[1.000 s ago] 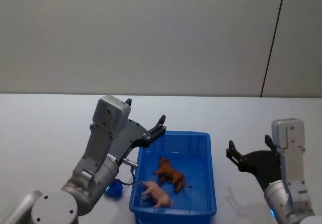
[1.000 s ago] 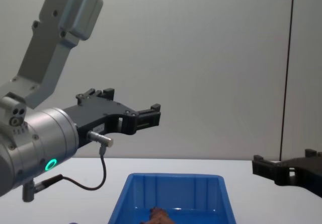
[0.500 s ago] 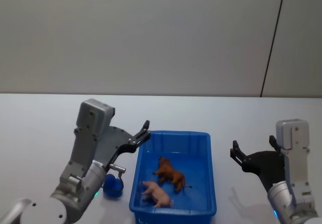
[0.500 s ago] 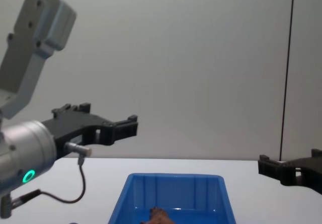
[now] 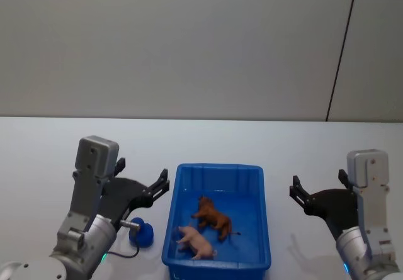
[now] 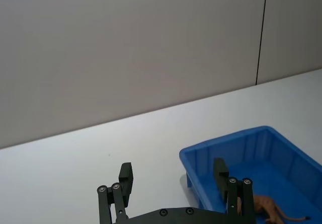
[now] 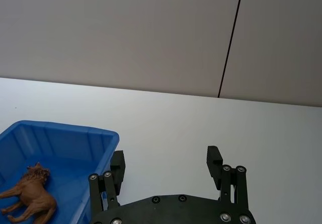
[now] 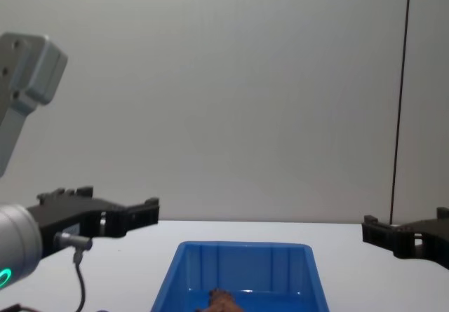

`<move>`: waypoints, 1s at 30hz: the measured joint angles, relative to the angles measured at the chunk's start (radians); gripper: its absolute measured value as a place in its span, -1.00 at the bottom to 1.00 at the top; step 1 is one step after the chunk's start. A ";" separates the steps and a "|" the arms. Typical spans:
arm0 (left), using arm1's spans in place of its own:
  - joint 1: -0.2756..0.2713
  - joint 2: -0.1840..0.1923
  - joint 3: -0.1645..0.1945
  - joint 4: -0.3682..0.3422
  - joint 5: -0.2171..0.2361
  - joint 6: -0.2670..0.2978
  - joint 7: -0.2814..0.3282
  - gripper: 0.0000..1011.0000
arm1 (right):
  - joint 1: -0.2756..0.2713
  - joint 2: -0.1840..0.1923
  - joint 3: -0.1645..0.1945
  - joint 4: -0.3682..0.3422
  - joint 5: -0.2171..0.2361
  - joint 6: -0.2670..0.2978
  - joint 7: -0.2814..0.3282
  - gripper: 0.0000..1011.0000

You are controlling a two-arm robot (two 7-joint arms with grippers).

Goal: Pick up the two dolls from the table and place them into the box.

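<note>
Head view: brown lion doll and pink doll lie diagonally in the blue box, lion facing upper-left; left gripper and right gripper spread, empty.

Black two-fingered left gripper on its grey arm hovers level, fingers spread wide; the matching right gripper hovers likewise, fingers apart.

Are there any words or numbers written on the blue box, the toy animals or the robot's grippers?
None: no words, numbers or signs can be read on the box, the brown doll, the pink doll, the left gripper, the right gripper or the table.
</note>
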 joint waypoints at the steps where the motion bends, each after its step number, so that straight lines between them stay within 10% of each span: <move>1: 0.002 0.001 -0.001 0.001 -0.004 0.005 0.001 0.98 | 0.000 0.000 0.000 0.000 0.000 0.000 0.000 0.98; 30: -0.024 -0.004 -0.036 0.120 -0.078 0.177 -0.029 0.98 | -0.001 0.001 0.000 -0.001 0.000 0.000 -0.002 0.98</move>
